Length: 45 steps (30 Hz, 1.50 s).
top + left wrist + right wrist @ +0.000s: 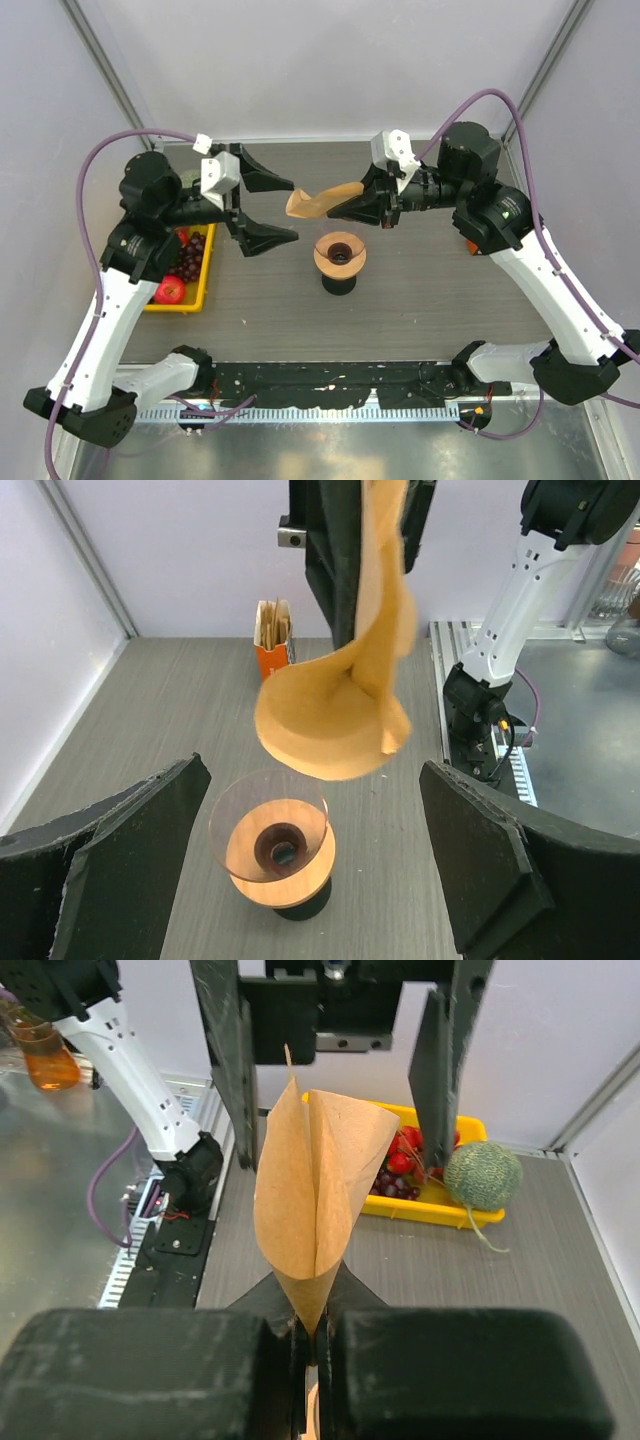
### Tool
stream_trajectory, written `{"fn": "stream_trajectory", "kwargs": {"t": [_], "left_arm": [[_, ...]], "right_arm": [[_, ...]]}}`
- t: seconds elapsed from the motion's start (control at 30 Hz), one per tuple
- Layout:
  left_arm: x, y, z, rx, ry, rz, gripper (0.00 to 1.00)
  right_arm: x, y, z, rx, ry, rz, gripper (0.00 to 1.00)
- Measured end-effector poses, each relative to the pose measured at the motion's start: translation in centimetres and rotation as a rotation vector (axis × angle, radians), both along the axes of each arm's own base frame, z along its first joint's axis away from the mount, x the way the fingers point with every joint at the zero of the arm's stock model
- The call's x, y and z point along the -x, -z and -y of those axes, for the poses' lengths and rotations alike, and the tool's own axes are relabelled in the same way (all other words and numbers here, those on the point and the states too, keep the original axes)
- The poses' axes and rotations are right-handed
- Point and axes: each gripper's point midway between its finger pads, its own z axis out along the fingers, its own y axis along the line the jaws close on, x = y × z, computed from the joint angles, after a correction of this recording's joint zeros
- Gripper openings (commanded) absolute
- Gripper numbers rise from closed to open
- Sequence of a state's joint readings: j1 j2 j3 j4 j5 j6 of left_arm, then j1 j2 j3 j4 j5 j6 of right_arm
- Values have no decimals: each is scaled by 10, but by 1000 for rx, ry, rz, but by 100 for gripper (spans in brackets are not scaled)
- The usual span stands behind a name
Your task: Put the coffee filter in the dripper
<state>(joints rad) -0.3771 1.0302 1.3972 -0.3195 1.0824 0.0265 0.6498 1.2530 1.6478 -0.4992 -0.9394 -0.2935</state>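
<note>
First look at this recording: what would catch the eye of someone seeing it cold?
A tan coffee filter hangs in mid-air at the centre of the scene, pinched at its pointed end by the shut right claw. The left claw stands wide open facing it. The glossy orange dripper sits empty on the table below, a little nearer the arms' bases.

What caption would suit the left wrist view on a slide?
Right gripper holds the filter aloft, not yet in the dripper, between the open left fingers.
</note>
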Motion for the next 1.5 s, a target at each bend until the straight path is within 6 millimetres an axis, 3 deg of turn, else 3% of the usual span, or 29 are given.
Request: {"fn": "stream_trajectory", "kwargs": {"t": [0.1, 0.2, 0.43, 0.63, 0.7, 0.77, 0.8, 0.87, 1.0, 1.07, 1.13, 1.23, 1.33, 1.5], "left_arm": [[-2, 8, 12, -17, 9, -9, 99], [5, 11, 22, -25, 35, -15, 89], [19, 8, 33, -16, 81, -32, 47], [18, 5, 34, -6, 74, -45, 3], [17, 4, 34, -1, 67, -47, 0], [16, 3, 34, 2, 57, -42, 0], [15, 3, 33, 4, 50, -45, 0], [15, 5, 32, 8, 36, -52, 0], [15, 4, 30, 19, 18, -52, 0], [15, 1, 29, 28, 14, -53, 0], [15, -1, 29, 33, 8, -51, 0], [14, -1, 29, 35, 3, -53, 0], [13, -1, 29, 35, -3, -53, 0], [10, 2, 27, 25, -13, -55, 0]], "right_arm": [[8, -1, -1, -5, -26, -12, 6], [16, -1, -1, -7, -41, -13, 6], [20, -2, 0, -9, -45, -2, 5], [18, -1, 0, -5, -32, 1, 5], [17, -1, 0, -4, -31, 5, 6], [16, -1, 0, -3, -27, 11, 21], [15, 0, 0, -2, -22, 13, 41], [14, 1, 0, 3, -11, 10, 57], [13, 4, 4, 15, 10, 15, 64], [14, 7, 6, 24, 15, 13, 61], [15, 9, 8, 32, 15, 14, 52], [14, 13, 8, 42, 21, 18, 24], [12, 17, 9, 55, 30, 19, 6], [8, 20, 10, 69, 54, 30, 5]]}}
